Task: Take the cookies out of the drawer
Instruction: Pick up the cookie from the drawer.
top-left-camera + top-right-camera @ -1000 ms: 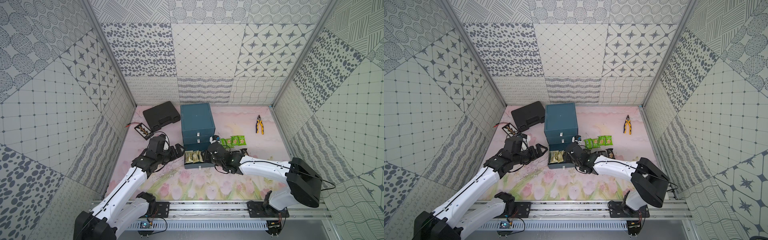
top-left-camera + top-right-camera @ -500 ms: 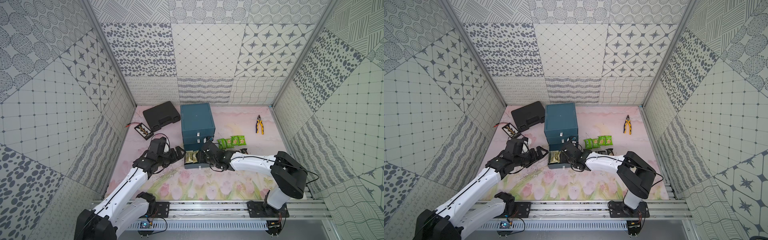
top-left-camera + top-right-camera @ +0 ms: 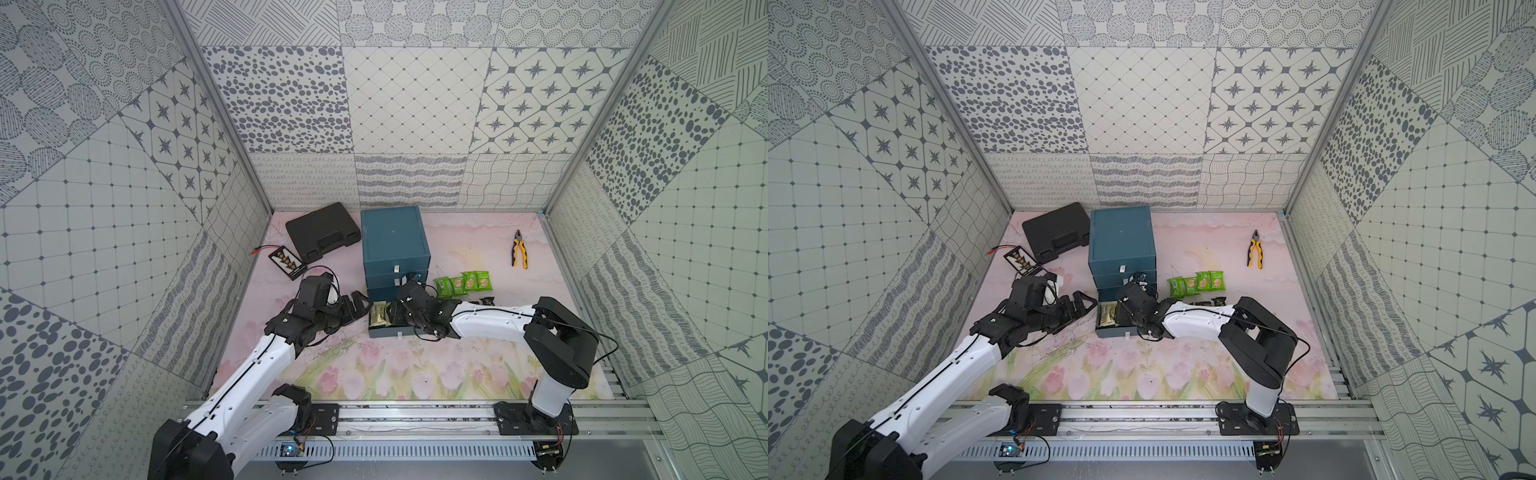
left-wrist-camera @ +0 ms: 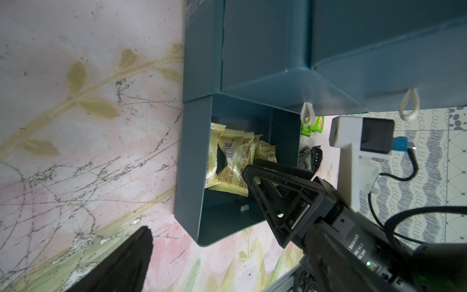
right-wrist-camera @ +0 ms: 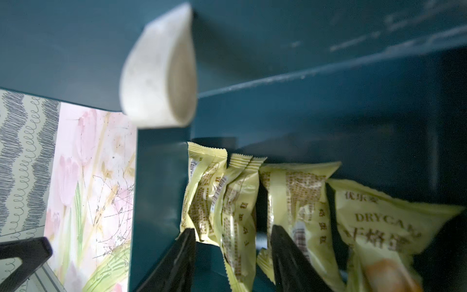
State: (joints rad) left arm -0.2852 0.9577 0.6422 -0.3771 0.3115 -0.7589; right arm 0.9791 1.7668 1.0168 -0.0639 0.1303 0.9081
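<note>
i hold the right pincer with jaws apart, straddling the pale cookies standing on edge in the open drawer, 6 o'clock of the cabinet, so closing should pinch one.

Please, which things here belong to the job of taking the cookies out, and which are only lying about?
For the job: open drawer, pale yellow packets in it, green packets already out, right gripper open inside the drawer.
Lying about: pliers, black case, small black tray.
</note>
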